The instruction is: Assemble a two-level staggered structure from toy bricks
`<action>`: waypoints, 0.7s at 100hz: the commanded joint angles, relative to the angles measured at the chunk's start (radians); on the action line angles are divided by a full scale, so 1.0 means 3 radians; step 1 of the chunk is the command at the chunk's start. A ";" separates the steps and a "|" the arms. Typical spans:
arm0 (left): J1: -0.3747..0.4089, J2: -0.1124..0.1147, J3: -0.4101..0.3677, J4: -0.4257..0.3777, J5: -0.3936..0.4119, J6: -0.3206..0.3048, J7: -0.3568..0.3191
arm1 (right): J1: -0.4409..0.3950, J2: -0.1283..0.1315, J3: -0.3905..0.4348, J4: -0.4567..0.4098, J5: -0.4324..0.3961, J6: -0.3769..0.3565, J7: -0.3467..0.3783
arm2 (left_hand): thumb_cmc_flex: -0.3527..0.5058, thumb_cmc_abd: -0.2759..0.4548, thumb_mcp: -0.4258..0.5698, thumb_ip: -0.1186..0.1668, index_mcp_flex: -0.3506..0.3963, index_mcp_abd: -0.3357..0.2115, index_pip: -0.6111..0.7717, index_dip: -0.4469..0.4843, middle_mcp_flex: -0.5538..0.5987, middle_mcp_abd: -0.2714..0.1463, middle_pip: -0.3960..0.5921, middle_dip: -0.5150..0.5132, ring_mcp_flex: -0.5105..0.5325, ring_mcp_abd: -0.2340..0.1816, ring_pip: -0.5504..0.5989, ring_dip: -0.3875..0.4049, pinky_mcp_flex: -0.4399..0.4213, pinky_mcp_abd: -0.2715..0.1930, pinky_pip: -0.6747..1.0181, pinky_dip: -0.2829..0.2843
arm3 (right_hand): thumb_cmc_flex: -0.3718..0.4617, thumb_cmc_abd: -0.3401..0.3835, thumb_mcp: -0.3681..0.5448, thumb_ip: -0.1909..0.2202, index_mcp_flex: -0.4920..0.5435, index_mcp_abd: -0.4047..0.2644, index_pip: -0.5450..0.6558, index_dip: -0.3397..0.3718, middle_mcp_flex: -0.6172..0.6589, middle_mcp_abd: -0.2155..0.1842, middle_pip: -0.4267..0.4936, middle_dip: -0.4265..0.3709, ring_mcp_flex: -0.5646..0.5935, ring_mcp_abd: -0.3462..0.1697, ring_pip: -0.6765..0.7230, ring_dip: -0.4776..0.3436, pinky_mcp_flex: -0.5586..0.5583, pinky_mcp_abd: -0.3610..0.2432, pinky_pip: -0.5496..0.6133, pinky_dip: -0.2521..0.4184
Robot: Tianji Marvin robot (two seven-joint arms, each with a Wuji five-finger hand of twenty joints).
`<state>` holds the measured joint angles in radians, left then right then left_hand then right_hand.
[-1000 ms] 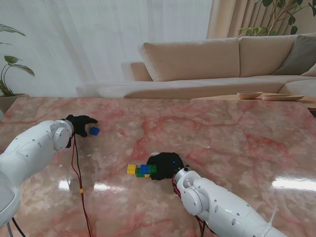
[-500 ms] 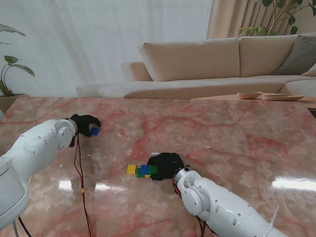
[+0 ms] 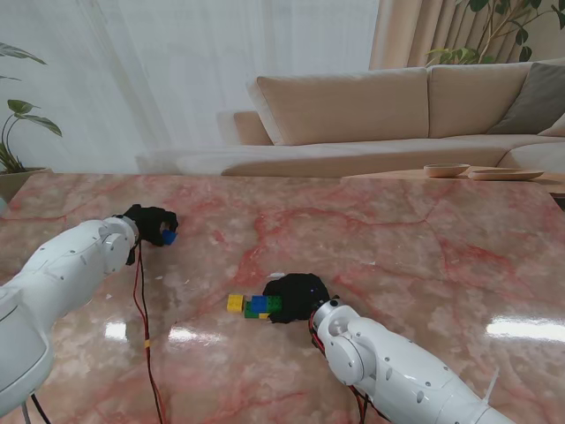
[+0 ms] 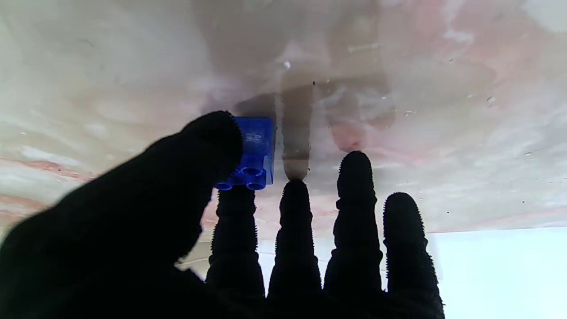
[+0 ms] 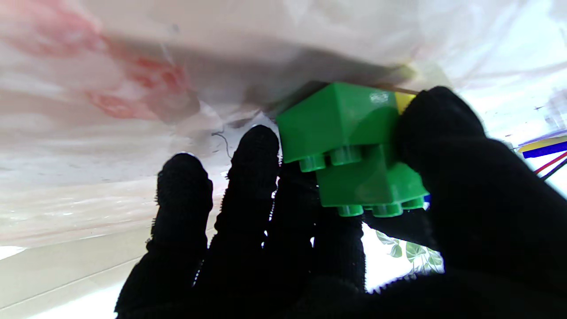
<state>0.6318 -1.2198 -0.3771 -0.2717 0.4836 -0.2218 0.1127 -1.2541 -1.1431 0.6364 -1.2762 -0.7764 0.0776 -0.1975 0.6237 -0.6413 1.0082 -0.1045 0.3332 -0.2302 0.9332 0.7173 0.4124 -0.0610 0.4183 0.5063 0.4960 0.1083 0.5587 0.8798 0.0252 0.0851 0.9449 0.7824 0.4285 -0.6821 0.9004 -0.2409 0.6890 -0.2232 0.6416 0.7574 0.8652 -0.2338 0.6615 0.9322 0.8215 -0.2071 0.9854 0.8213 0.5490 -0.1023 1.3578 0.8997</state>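
Thumb and forefinger of the black-gloved left hand (image 3: pixel 147 224) pinch a small blue plastic toy brick (image 4: pixel 253 152) at the stand view's left-middle, other fingers spread; firm that pinch before lifting. Black-gloved right hand (image 3: pixel 298 296) clamps the green bricks (image 5: pixel 352 144) of the multicoloured brick stack (image 3: pixel 254 306) at lower centre; hold steady.

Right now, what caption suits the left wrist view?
Left hand pinching a blue brick on the marble table.
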 commanded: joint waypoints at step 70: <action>0.0239 0.0015 -0.0078 0.0036 0.0037 -0.0022 0.0192 | -0.0023 0.0000 -0.0038 0.0079 0.0030 -0.0032 0.0049 | 0.0373 -0.0108 -0.0419 -0.0350 0.0637 -0.0213 0.0667 -0.0369 0.1269 -0.0134 0.0545 0.1099 0.0603 -0.0077 0.0354 0.0070 0.0196 0.0203 0.0410 -0.0147 | 0.0174 0.0023 0.0055 -0.0124 0.0070 -0.0165 0.0172 -0.0028 0.0137 -0.0030 0.0003 0.0028 0.0074 -0.0097 0.0043 0.0069 0.0014 -0.0017 0.0095 0.0002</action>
<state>0.6631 -1.2151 -0.4130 -0.2792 0.4854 -0.2207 0.1868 -1.2490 -1.1434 0.6306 -1.2692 -0.7708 0.0657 -0.2012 0.6765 -0.6923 0.8970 -0.2000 0.4381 -0.1968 1.0046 0.6024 0.4882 -0.0954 0.4335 0.7453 0.6197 0.1011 0.6462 0.9072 0.0861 0.1145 1.0350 0.7455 0.4285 -0.6825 0.8960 -0.2579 0.6895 -0.2232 0.6538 0.7613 0.8683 -0.2328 0.6723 0.9377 0.8215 -0.2071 0.9854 0.8213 0.5490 -0.1023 1.3578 0.8997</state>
